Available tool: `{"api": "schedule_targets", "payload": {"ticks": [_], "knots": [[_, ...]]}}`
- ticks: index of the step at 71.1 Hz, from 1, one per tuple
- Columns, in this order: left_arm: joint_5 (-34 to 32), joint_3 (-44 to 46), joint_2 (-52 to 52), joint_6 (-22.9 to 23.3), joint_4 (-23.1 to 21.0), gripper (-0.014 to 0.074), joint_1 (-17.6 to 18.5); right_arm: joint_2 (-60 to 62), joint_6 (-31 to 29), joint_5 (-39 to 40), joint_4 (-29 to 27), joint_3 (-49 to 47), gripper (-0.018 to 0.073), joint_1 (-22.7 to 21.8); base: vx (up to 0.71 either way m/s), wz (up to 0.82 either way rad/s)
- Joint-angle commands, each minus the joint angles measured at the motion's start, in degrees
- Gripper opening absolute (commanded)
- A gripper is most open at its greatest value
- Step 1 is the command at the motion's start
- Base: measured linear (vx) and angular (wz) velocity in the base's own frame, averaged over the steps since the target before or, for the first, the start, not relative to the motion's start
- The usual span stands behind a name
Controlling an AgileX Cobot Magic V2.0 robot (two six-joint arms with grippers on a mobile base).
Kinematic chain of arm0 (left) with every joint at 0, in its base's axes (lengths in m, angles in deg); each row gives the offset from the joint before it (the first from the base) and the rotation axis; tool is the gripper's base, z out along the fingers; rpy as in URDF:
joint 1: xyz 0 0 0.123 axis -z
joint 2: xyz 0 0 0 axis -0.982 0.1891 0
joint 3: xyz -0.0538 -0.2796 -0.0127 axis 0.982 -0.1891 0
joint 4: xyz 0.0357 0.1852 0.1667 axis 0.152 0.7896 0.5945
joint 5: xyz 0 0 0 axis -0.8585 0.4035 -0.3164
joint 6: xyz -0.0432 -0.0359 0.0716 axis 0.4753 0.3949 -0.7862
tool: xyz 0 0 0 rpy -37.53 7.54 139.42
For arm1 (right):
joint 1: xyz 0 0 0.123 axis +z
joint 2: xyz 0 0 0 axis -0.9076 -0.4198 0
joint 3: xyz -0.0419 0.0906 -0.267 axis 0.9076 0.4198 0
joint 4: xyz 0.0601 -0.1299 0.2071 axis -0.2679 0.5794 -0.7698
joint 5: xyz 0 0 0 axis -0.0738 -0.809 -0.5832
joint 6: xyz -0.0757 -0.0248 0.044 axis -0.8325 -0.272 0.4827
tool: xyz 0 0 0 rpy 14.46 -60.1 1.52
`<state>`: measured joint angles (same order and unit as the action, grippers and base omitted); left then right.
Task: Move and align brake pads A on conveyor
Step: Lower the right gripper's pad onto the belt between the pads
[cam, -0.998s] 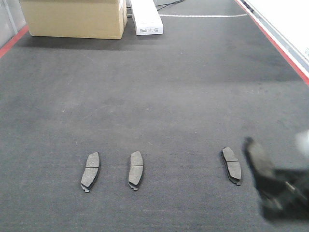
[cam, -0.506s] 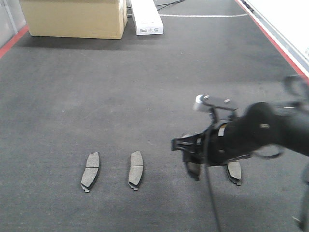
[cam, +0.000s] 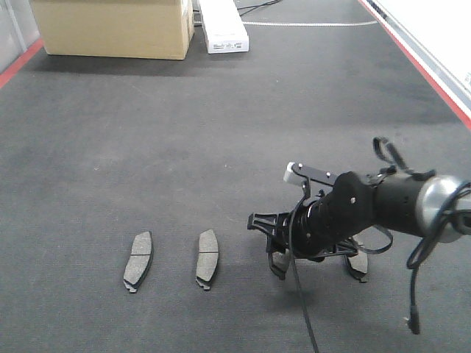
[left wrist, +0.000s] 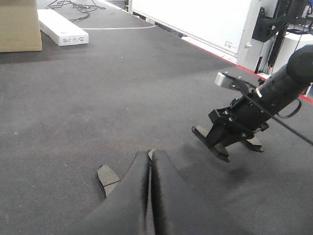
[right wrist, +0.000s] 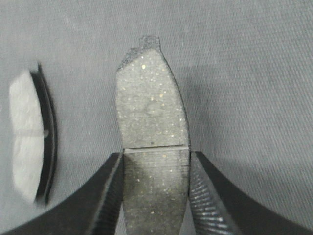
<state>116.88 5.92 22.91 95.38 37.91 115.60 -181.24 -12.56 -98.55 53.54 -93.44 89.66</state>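
Observation:
Two brake pads A (cam: 137, 261) (cam: 207, 257) lie side by side on the dark conveyor (cam: 221, 147), lengthwise away from me. My right gripper (cam: 278, 259) is low over the belt to their right, shut on another pad (right wrist: 154, 122) whose sides its jaws press near the cross groove. One more pad (cam: 359, 266) lies just right of it, partly hidden by the arm; it is a blur (right wrist: 29, 161) in the right wrist view. My left gripper (left wrist: 150, 154) is shut and holds nothing, held high, short of the pads.
A cardboard box (cam: 110, 29) and a white carton (cam: 223, 29) stand at the far end of the belt. A red strip (cam: 427, 73) and a white panel (cam: 434, 29) run along the right edge. Cables trail from the right arm (cam: 397, 202).
My right arm has swept in from the lower right with a pad in its jaws, moved left past the right-hand pad and come down low over the belt.

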Motion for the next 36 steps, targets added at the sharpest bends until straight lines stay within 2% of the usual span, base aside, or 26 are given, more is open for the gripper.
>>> {"api": "schedule_targets", "payload": {"ticks": [1, 21, 36], "knots": [[-3.9, 1.6, 0.7, 0.1, 0.5, -0.0008, 0.2, 1.2, 0.4, 3.7, 1.1, -1.9, 0.0134, -0.2, 0.0, 0.0], [-3.8, 1.6, 0.7, 0.1, 0.5, -0.0007, 0.2, -0.1, 2.1, 4.9, 4.0, -1.9, 0.0159, -0.2, 0.0, 0.0], [-3.8, 1.6, 0.7, 0.1, 0.5, -0.0007, 0.2, -0.1, 2.1, 4.3, 5.2, -1.9, 0.0294, -0.2, 0.0, 0.0]]}}
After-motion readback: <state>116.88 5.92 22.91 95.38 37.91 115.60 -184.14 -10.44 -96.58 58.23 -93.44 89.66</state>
